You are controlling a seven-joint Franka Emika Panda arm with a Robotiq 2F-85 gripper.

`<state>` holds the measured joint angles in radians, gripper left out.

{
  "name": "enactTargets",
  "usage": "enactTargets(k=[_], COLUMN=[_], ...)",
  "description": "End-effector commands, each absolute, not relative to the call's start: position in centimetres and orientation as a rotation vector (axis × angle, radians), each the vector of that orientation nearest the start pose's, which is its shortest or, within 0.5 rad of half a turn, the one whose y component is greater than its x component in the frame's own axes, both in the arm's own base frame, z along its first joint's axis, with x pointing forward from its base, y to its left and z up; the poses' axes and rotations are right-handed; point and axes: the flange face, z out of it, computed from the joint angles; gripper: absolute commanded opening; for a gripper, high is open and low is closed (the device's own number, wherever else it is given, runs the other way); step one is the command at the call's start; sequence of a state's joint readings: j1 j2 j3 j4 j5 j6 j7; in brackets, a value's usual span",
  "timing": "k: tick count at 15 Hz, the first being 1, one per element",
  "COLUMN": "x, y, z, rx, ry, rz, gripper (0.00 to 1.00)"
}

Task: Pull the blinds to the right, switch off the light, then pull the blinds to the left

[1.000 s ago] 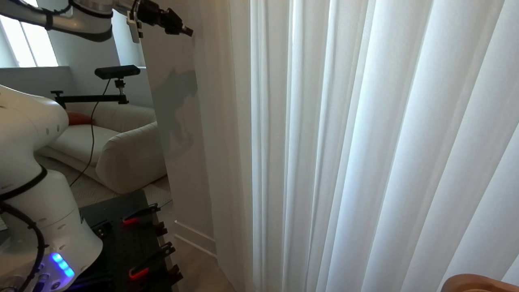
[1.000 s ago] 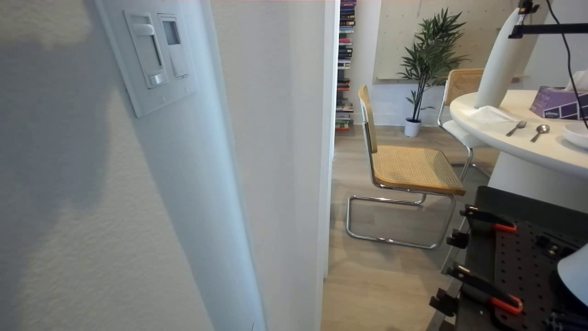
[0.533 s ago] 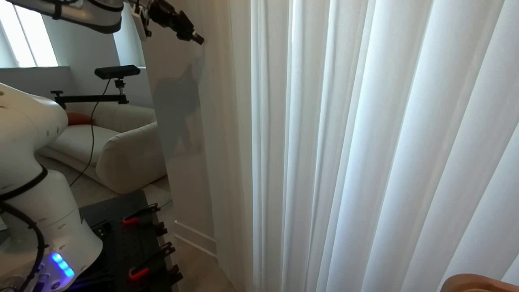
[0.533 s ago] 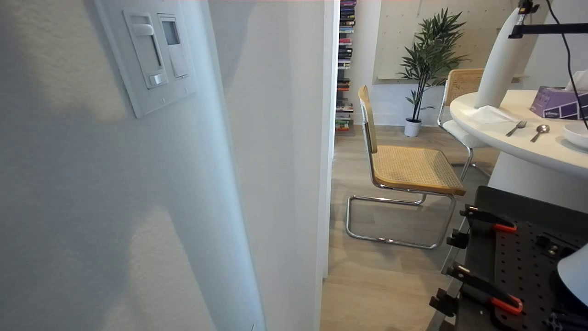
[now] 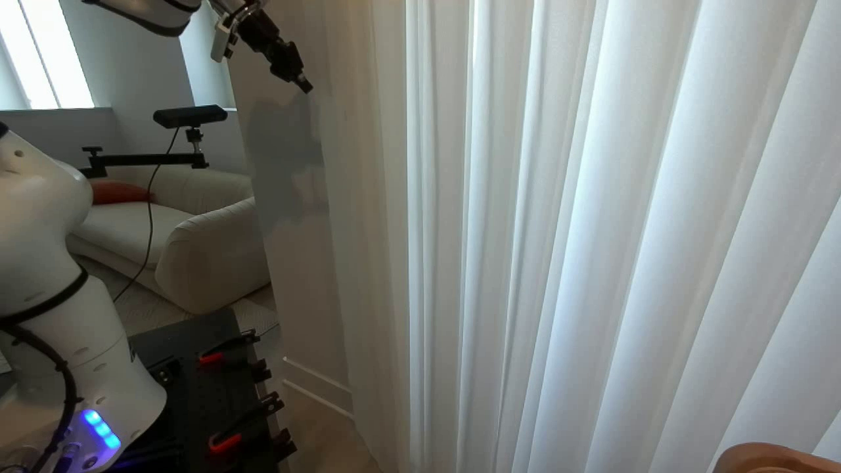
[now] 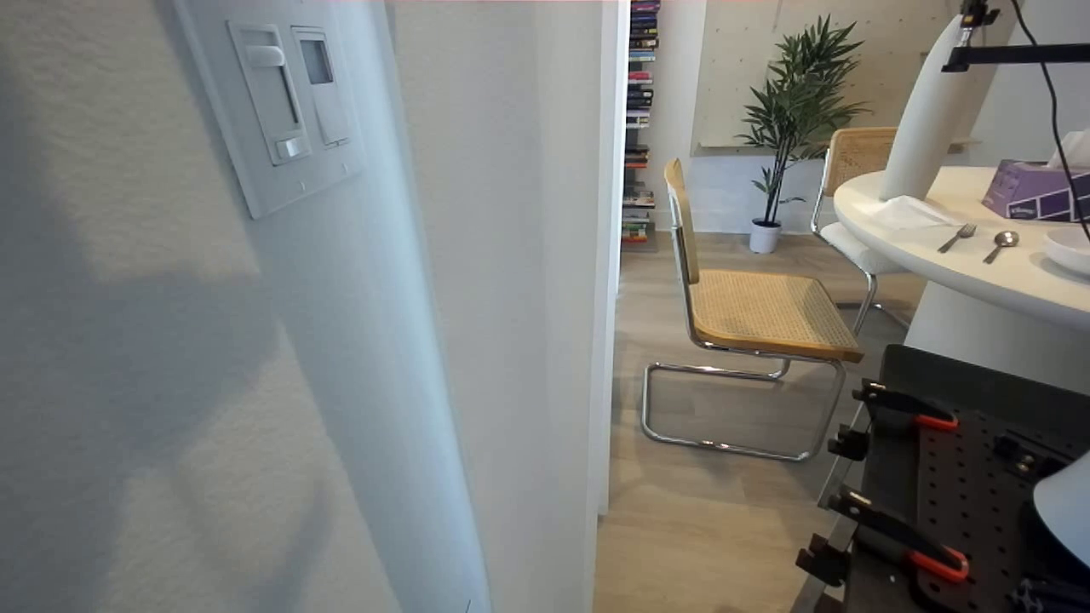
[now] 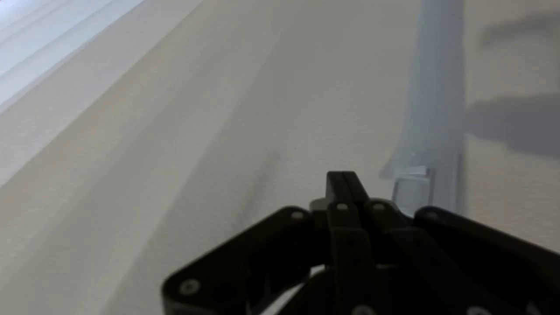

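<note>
The blinds (image 5: 565,236) look to me like matt cloth, the switch (image 6: 285,98) smooth plastic, the wall (image 6: 264,426) rough, a chair (image 6: 771,311) glossy metal, wood and cane.

The curtain (image 5: 591,230) is coloured white and striped vertically with grey shading. The switch plate (image 6: 304,106) is finished in white, with a dark grey inset (image 6: 318,61), and the tool (image 7: 343,175) in black. The white arm (image 5: 39,223) is banded in black and lit by blue lights (image 5: 101,429). The bench (image 6: 962,477) is coloured black and perforated in rows, its clamps (image 6: 886,519) coloured black and red. The chair seat (image 6: 766,306) is woven in tan, and the tissue box (image 6: 1026,189) is patterned in purple
</note>
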<state>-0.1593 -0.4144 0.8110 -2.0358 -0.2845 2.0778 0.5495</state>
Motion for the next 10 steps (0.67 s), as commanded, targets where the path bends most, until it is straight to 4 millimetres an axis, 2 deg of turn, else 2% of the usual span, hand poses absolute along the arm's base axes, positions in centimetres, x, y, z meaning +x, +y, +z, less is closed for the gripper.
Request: enactTargets(k=[1,4,10], x=[37.1,36.7,37.2], y=[37.8,39.6,39.5], z=[59.9,60.2,61.7], rx=[-3.201,-3.164,-3.109], ry=[-0.504,-0.528,-0.506], rz=[-0.747,-0.836,-1.317], gripper=[0.0,0.0,0.0])
